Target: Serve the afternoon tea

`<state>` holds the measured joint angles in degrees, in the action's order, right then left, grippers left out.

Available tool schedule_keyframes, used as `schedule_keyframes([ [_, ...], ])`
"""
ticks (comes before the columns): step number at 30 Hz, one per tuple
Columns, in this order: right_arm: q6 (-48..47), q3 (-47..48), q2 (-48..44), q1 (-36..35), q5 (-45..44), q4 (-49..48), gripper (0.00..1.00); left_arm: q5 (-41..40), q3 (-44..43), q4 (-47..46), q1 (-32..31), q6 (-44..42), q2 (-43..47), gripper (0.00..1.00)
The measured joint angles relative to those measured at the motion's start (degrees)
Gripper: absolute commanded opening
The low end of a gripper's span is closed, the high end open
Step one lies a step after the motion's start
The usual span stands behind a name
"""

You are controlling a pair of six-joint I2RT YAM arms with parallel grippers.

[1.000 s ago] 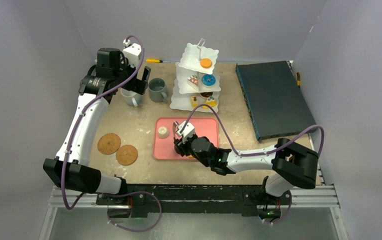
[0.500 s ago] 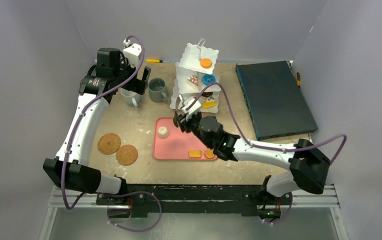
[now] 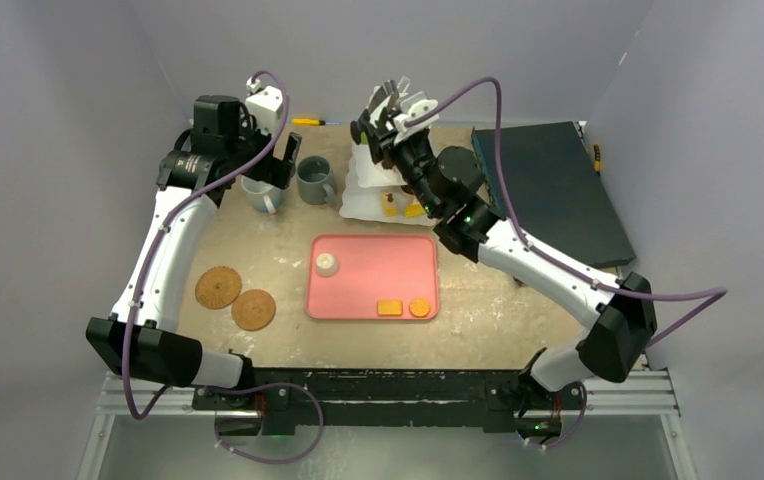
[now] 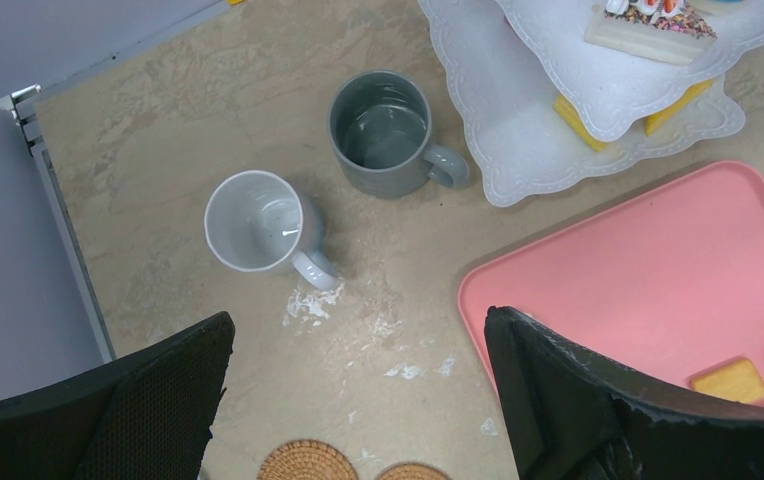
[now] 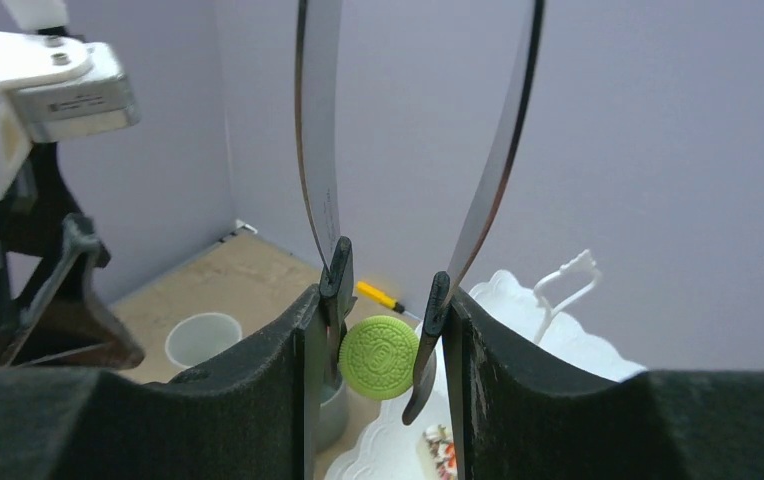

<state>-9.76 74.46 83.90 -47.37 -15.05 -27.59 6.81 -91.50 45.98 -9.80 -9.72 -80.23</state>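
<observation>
My right tool (image 3: 388, 112) is clenched on the tongs (image 5: 320, 150), whose tips pinch a green cookie (image 5: 379, 357) near the top of the stand (image 5: 518, 310); placing, I judge; next, lower it onto a tier and ease off; left tool (image 4: 358, 330) released above the white mug (image 4: 255, 221).

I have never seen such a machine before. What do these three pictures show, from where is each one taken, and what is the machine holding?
This is a robot with two white arms bolted at the near edge of a table. The wide picture looks down from above. The other two come from a camera on each wrist. On the table are a white mug, a grey mug, two cork coasters, a white tiered stand with toy pastries, and a pink tray with three more. The left claw is open above the mugs and holds nothing. The right claw squeezes metal tongs, which pinch a green sandwich cookie above the stand.
</observation>
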Motion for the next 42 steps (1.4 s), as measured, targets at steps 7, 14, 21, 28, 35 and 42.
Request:
schedule_keyframes([
  [7, -1.0, 4.1, 4.6, 4.0, 2.1, 0.4, 0.41, 0.0, 0.0, 0.0, 0.1, -0.5, 0.0, 0.96],
  [14, -1.1, 5.0, 8.9, 6.7, 2.8, -0.5, 0.41, 0.0, 0.0, 0.0, 0.2, -0.5, 0.0, 0.95],
  [21, -1.2, 5.0, 11.4, 7.9, 2.7, -4.2, 0.41, 0.0, 0.0, 0.0, 0.4, -0.5, 0.0, 0.95],
  [28, -1.2, 5.0, 11.5, 8.3, 2.6, -7.0, 0.46, 0.0, 0.0, 0.0, 0.4, -0.5, 0.0, 0.95],
  [35, -1.0, 4.8, 11.5, 8.5, 2.6, -7.8, 0.54, 0.0, 0.0, 0.0, 0.4, -0.5, 0.0, 0.95],
  [42, -1.0, 3.8, 11.5, 8.5, 2.7, -8.0, 0.56, 0.0, 0.0, 0.0, 0.4, -0.5, 0.0, 0.96],
])
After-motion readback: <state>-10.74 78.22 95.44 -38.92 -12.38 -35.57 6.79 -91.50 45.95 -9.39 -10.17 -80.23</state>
